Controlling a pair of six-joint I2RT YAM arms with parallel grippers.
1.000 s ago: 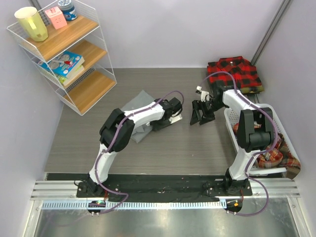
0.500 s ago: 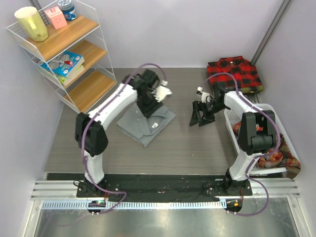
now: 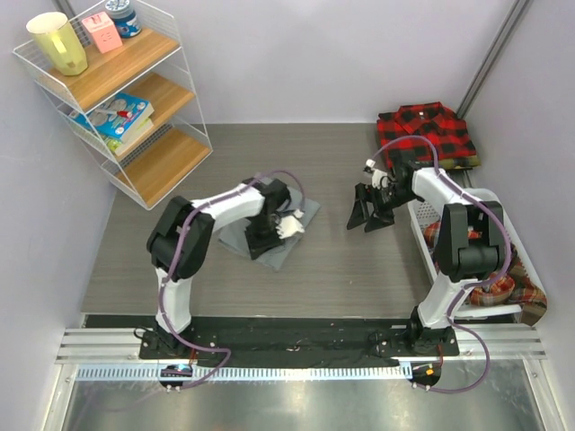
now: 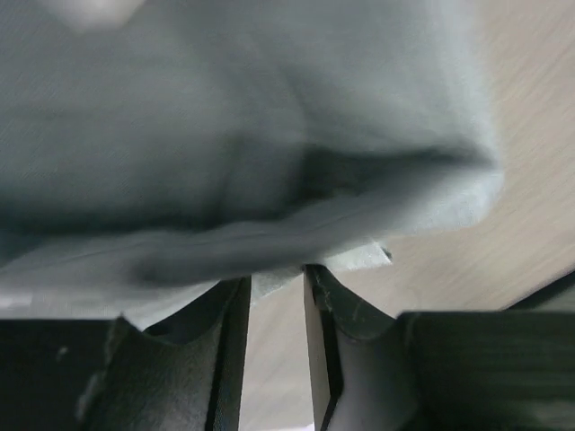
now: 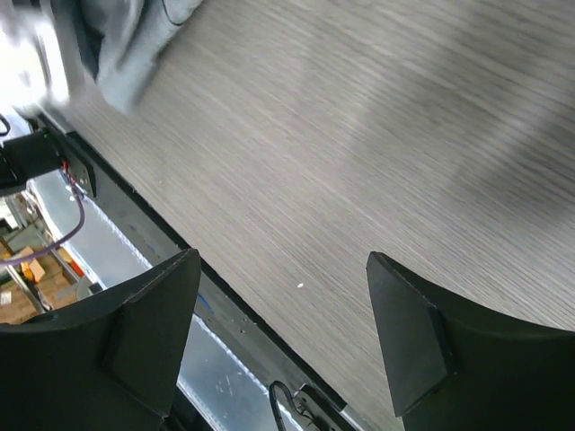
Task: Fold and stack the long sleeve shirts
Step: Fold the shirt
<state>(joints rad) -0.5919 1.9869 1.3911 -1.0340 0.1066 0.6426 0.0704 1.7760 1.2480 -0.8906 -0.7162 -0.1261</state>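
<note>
Grey shirt (image 3: 304, 214) lies mid-bench (image 3: 359, 269), partly hidden under the bent left arm (image 3: 229, 205) (wrist view blurred). Left fingers (image 4: 316, 301) are part open at its folded edge. Right fingers (image 5: 409, 332) are spread wide and empty, hovering over bare bench.

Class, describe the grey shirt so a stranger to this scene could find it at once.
On the wood-grain table, just left of centre, lies the grey shirt, folded. It alone is plain: the red-and-black checked shirt sits at the far right corner, and the basket holds plaid shirts.
</note>
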